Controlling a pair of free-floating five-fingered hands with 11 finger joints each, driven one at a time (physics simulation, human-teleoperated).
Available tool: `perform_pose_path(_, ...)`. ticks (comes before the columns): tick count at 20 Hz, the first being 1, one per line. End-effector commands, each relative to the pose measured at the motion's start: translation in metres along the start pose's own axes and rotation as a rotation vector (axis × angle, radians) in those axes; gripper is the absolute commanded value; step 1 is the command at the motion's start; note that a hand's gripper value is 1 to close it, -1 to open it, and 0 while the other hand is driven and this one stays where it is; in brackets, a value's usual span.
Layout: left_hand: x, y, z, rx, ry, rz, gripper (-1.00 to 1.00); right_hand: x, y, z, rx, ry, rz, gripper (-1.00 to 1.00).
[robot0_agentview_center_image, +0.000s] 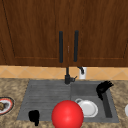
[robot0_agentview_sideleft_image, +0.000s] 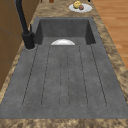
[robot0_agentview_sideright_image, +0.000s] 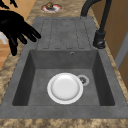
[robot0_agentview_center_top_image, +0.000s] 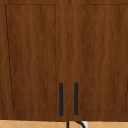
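Fingers (robot0_agentview_sideright_image: 30, 32) of the right hand (robot0_agentview_center_image: 103, 88) are spread wide and hold nothing. This hand hangs in the air over the right side of the sink (robot0_agentview_sideright_image: 62, 113). The white plate (robot0_agentview_center_image: 88, 108) is the thing nearest to it. The plate lies flat on the bottom of the deep part of the sink, at about 7 o'clock from the hand, just beside the drain hole. I think a good way to get it is to come straight down and slip under its rim, because a flat plate is hard to pinch from the top. The sink walls are steep, and the wall at 3 o'clock is close, so that side looks tight. More room is at 9 o'clock, toward the ribbed drying board (robot0_agentview_center_image: 45, 97). The tap (robot0_agentview_center_image: 67, 75) stands at 10 o'clock, well apart from the plate. A big red ball (robot0_agentview_center_image: 67, 115) sits in front of the sink, not near the plate. The left hand (robot0_agentview_center_image: 33, 116) hangs at 9 o'clock from the ball. A plate of food (robot0_agentview_center_image: 5, 105) rests far off at 9 o'clock on the counter.
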Motion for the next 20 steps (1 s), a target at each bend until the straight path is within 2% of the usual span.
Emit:
perform_pose_path(1, 0.000, 0.000, 0.000, 0.000, 0.000, 0.000, 0.00, -0.005, 0.012, -0.012, 0.036, -0.050, 0.010, -1.00)
perform_pose_path(7, 0.000, 0.000, 0.000, 0.000, 0.000, 0.000, 0.00, -0.017, 0.034, -0.037, 0.082, -0.076, -0.001, -1.00)
perform_pose_path(20, 0.000, 0.000, 0.000, 0.000, 0.000, 0.000, 0.00, -0.050, 0.064, -0.096, 0.241, -0.080, 0.066, -1.00)
